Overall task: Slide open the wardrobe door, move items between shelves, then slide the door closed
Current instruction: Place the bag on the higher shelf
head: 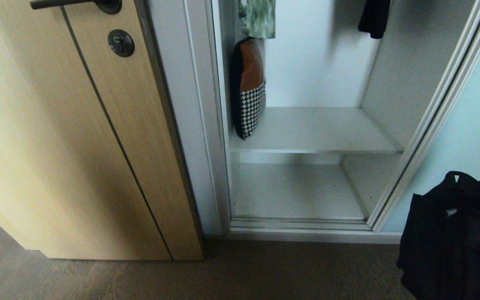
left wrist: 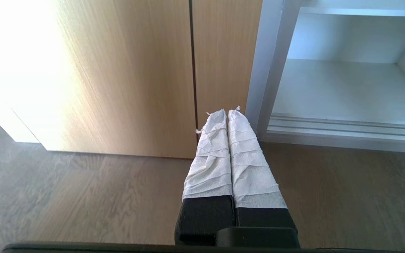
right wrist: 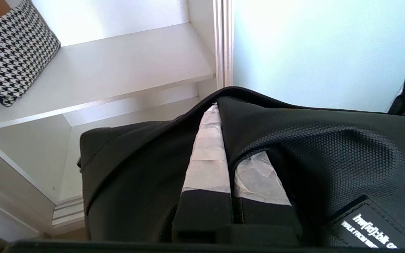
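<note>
White wardrobe shelves (head: 315,131) stand exposed, sliding door (head: 473,125) pushed right. Right hand (right wrist: 220,116) clamps the black bag (right wrist: 294,158). Left hand (left wrist: 227,113) is pressed together, empty.

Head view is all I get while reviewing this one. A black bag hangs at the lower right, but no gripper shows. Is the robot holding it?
Observer: Yes. In the right wrist view the right gripper is shut on the black bag, pinching its top fabric edge.
Operator: Any marking on the bag?
Observer: A dark label with white lettering sits on its side, too cut off to read fully.
Operator: And the left gripper?
Observer: The left gripper is shut and empty, hanging above the wood floor in front of the tan door.
</note>
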